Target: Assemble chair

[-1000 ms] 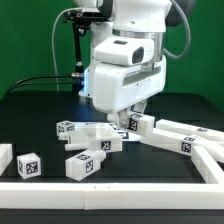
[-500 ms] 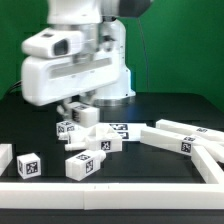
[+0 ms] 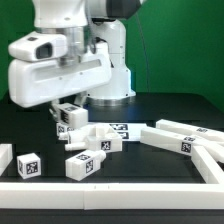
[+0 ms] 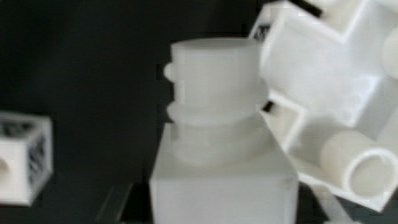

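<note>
Shows the two-finger gripper of the white robot arm swung toward the exterior view's left, away from the clustered parts at the middle of the black table, its station of a second ago. Pinches a chunky white plastic leg, squared along the body and ending in a round peg. Carries it clear of the cluster and, by the look of it, off the table, just above a white tagged block at the left of the scattered pieces. Grips with jaws part-way closed on the leg, pads hidden behind the part.

Leaves the flat white plastic panel with round sockets and the long white tagged bars unmoved since then. Marks, by judgement, the end of a pick and the start of a carry: one leg freed, no joint yet made, most of the chair still loose.

Fills the middle of the wrist view with the leg, long axis running the length of the picture, peg at one end and squared body at the other. Overlaps the socketed panel beside the peg end; touching or apart cannot be told.

Appears foreshortened in the exterior view, tagged face turned toward the camera, true tilt not readable. Suggests a peg meant for one of the sockets.
</note>
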You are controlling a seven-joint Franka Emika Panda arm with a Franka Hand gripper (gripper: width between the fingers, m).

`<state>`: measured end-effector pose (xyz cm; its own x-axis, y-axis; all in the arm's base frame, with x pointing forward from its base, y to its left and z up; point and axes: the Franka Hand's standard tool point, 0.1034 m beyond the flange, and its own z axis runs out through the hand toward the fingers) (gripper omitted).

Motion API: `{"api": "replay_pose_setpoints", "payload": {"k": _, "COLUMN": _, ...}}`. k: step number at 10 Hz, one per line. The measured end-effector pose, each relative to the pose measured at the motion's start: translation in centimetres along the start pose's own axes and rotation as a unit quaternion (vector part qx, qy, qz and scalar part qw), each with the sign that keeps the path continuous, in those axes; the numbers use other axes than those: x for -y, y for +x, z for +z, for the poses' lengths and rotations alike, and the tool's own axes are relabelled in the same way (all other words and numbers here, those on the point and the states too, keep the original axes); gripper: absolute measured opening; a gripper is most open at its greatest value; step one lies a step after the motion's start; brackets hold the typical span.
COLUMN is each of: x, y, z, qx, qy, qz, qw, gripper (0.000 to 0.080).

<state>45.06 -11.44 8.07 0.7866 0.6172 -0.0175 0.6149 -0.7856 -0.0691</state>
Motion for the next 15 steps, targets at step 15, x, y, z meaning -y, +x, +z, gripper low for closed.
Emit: {"api": "replay_pose_setpoints", "payload": {"k": 15, "x": -2.8, "y": -8.3, "z": 6.2, "qx": -0.019, "qy": 0.007, "qz": 0.144, "qw": 0.989, "gripper": 0.0282}}
